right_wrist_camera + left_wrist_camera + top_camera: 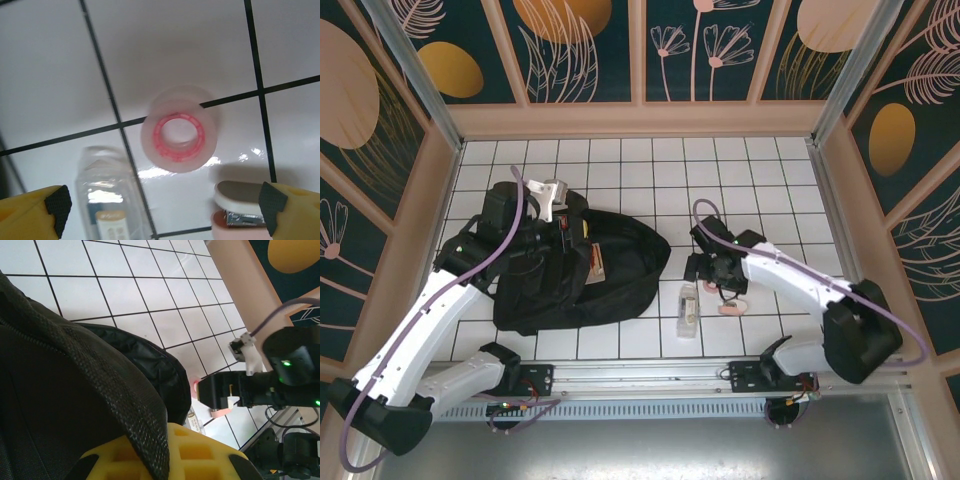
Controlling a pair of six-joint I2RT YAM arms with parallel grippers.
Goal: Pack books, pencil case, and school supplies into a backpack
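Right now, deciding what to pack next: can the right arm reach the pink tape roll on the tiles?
Probably yes: the open right tool hovers just short of the pink-cored translucent tape roll, nothing between them. The clear plastic packet and pale pink piece crowd its fingers, though.

Backpack [580,270] on table [620,180], left of centre. Clear packet [689,308] just right of backpack. Pale pink piece [731,307] right of packet. Tape roll [179,130] between them, slightly behind.
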